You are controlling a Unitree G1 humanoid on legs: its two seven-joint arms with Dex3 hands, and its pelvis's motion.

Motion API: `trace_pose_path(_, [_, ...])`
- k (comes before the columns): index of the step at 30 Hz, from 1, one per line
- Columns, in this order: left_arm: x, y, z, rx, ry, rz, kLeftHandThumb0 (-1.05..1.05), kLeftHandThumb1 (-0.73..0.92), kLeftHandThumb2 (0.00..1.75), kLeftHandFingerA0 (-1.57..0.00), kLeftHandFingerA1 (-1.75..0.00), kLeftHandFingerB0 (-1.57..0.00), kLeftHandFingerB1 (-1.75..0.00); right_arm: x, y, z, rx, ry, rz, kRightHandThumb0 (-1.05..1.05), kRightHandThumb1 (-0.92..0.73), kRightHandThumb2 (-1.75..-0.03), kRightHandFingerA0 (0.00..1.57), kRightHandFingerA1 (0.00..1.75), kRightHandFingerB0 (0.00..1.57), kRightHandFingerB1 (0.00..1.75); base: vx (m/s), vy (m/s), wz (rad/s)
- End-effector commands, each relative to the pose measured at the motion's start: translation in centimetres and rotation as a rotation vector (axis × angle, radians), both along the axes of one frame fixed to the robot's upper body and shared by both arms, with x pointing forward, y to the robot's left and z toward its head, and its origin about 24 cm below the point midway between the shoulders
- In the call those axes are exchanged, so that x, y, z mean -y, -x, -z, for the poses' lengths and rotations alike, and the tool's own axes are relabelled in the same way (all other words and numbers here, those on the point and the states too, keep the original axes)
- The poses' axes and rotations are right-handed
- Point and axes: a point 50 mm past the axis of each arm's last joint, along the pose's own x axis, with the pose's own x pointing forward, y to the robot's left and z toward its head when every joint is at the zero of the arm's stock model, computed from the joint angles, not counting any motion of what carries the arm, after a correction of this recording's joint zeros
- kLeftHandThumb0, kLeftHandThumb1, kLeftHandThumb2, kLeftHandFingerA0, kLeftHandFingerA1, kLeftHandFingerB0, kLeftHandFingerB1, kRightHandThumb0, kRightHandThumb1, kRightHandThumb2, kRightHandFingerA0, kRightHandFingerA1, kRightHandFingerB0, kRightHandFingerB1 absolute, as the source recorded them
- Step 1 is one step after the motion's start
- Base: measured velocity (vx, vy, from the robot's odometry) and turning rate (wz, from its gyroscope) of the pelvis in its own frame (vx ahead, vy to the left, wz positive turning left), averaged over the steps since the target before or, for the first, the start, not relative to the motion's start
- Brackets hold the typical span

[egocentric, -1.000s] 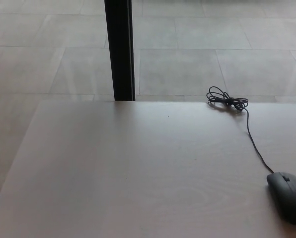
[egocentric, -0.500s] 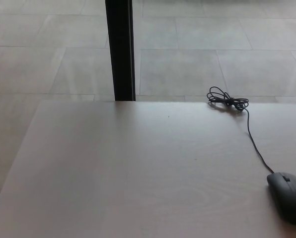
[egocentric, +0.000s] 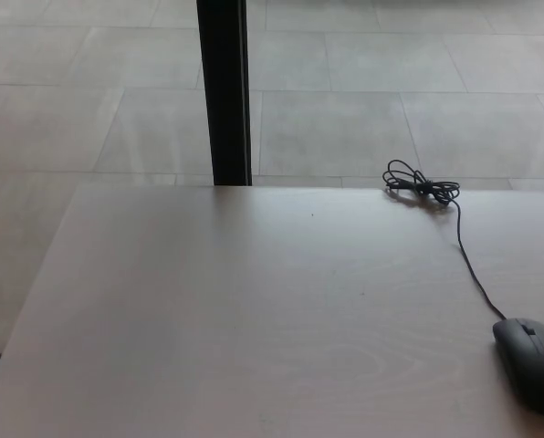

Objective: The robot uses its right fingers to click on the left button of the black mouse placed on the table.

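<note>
A black wired mouse (egocentric: 531,363) lies on the pale wooden table (egocentric: 254,310) at the right edge of the head view, near the front. Its thin black cable (egocentric: 469,265) runs up and away to a coiled bundle (egocentric: 418,186) by the table's far edge. The scroll wheel points toward the far side, and the left button is the half nearer the picture's left. Neither of my hands shows in the picture.
A black vertical post (egocentric: 224,91) stands behind the table's far edge, left of centre. Grey floor tiles (egocentric: 363,109) lie beyond. The table's left edge slants down to the bottom left corner.
The whole picture has shifted slightly right and down, so the camera has moved. The mouse and cable lie as before.
</note>
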Motion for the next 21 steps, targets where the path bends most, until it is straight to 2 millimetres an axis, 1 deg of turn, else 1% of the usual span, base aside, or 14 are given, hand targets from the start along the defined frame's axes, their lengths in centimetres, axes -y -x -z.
trace_pose_path(1, [-0.53, 0.24, -0.56, -0.019, -0.058, -0.005, -0.81, 0.92, 0.68, -0.73, -0.56, -0.60, -0.48, -0.28, 0.18, 0.73, 0.066, -0.155, 0.049, -0.69, -0.81, -0.65, 0.56, 0.46, 0.38, 0.34, 0.00, 0.000, 0.00])
trace_pose_path(3, [-0.53, 0.22, -0.53, -0.029, -0.059, -0.014, -0.80, 0.92, 0.68, -0.77, -0.57, -0.61, -0.48, -0.35, 0.10, 0.70, 0.061, -0.148, 0.032, -0.71, -0.66, -0.99, 0.52, 0.60, 0.32, 0.49, 0.00, 0.000, 0.00])
trace_pose_path(4, [-0.52, 0.21, -0.53, -0.028, -0.058, -0.014, -0.82, 0.92, 0.69, -0.76, -0.58, -0.59, -0.48, -0.37, 0.06, 0.69, 0.061, -0.149, 0.029, -0.69, -0.81, -0.65, 0.58, 0.47, 0.37, 0.34, 0.00, 0.000, 0.00])
trace_pose_path(5, [-0.52, 0.22, -0.51, -0.019, -0.047, -0.018, -0.82, 0.92, 0.68, -0.73, -0.57, -0.60, -0.48, -0.40, 0.01, 0.65, 0.061, -0.148, 0.016, -0.71, -0.66, -1.00, 0.53, 0.60, 0.29, 0.48, 0.00, 0.000, 0.00])
trace_pose_path(6, [-0.53, 0.26, -0.48, -0.009, -0.034, -0.023, -0.82, 0.92, 0.68, -0.73, -0.57, -0.60, -0.48, -0.43, -0.02, 0.61, 0.061, -0.145, 0.002, -0.71, -0.66, -1.00, 0.53, 0.60, 0.29, 0.48, 0.00, 0.000, 0.00])
trace_pose_path(7, [-0.58, 0.35, -0.53, -0.011, -0.039, -0.018, -0.82, 0.92, 0.68, -0.73, -0.57, -0.60, -0.48, -0.48, 0.06, 0.64, 0.050, -0.135, -0.002, -0.69, -0.82, -0.65, 0.62, 0.47, 0.36, 0.34, 0.00, 0.000, 0.00])
trace_pose_path(8, [-0.57, 0.38, -0.52, -0.023, -0.040, -0.008, -0.87, 0.76, 0.87, -0.71, -0.61, -0.56, -0.53, -0.53, 0.02, 0.51, 0.045, -0.119, -0.019, -0.68, -0.82, -0.65, 0.58, 0.47, 0.36, 0.34, 0.00, 0.000, 0.00])
trace_pose_path(11, [-0.60, 0.47, -0.56, -0.019, -0.037, 0.002, -0.81, 0.92, 0.70, -0.67, -0.55, -0.55, -0.47, -0.55, -0.09, 0.63, 0.018, -0.112, -0.019, -0.74, -0.66, -1.00, 0.54, 0.59, 0.29, 0.48, 0.00, 0.000, 0.00])
trace_pose_path(14, [-0.63, 0.38, -0.56, -0.008, -0.024, -0.011, -0.81, 0.92, 0.70, -0.69, -0.54, -0.55, -0.47, -0.59, -0.17, 0.62, 0.021, -0.112, -0.024, -0.74, -0.67, -0.99, 0.54, 0.58, 0.28, 0.47, 0.00, 0.000, 0.00])
trace_pose_path(15, [-0.65, 0.39, -0.59, -0.016, -0.034, -0.009, -0.81, 0.92, 0.69, -0.72, -0.55, -0.57, -0.48, -0.64, -0.20, 0.58, 0.015, -0.095, -0.035, -0.70, -0.81, -0.65, 0.58, 0.45, 0.35, 0.34, 0.00, 0.000, 0.00])
trace_pose_path(16, [-0.66, 0.40, -0.61, -0.017, -0.038, -0.008, -0.87, 0.76, 0.87, -0.69, -0.61, -0.53, -0.53, -0.68, -0.24, 0.57, 0.011, -0.087, -0.042, -0.70, -0.82, -0.65, 0.60, 0.46, 0.35, 0.34, 0.00, 0.000, 0.00])
trace_pose_path(17, [-0.66, 0.40, -0.62, -0.017, -0.041, -0.010, -0.82, 0.92, 0.68, -0.72, -0.56, -0.59, -0.48, -0.67, -0.24, 0.60, 0.006, -0.087, -0.044, -0.72, -0.66, -0.99, 0.54, 0.59, 0.30, 0.48, 0.00, 0.000, 0.00])
trace_pose_path(19, [-0.65, 0.41, -0.63, -0.021, -0.050, -0.006, -0.82, 0.92, 0.69, -0.73, -0.56, -0.58, -0.49, -0.64, -0.12, 0.67, 0.003, -0.092, -0.035, -0.72, -0.66, -0.99, 0.55, 0.59, 0.29, 0.48, 0.00, 0.000, 0.00])
trace_pose_path(21, [-0.65, 0.41, -0.62, -0.020, -0.048, -0.010, -0.87, 0.76, 0.87, -0.70, -0.61, -0.54, -0.53, -0.63, -0.15, 0.66, -0.004, -0.092, -0.031, -0.70, -0.81, -0.65, 0.74, 0.53, 0.36, 0.35, 0.00, 0.000, 0.00])
